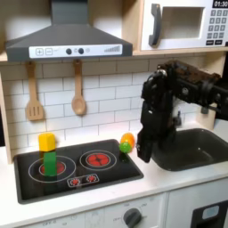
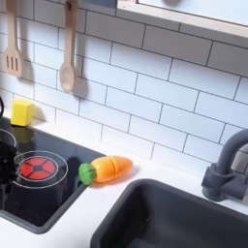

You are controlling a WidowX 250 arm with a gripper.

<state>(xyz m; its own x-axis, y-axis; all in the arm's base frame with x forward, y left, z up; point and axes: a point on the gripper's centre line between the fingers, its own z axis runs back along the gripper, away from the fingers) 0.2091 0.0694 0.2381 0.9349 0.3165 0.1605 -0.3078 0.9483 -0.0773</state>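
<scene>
In the first exterior view my black gripper hangs downward over the counter between the stove and the sink. It is just to the right of an orange toy carrot with a green top. The image is too blurred to show how its jaws stand or whether it touches the carrot. In the second exterior view the carrot lies on its side on the white counter, green end toward the stove, close to the sink's rim.
A green cylinder stands on the left burner, with a yellow block behind it. A wooden spatula and spoon hang on the tiled wall. The dark sink lies on the right, its faucet behind.
</scene>
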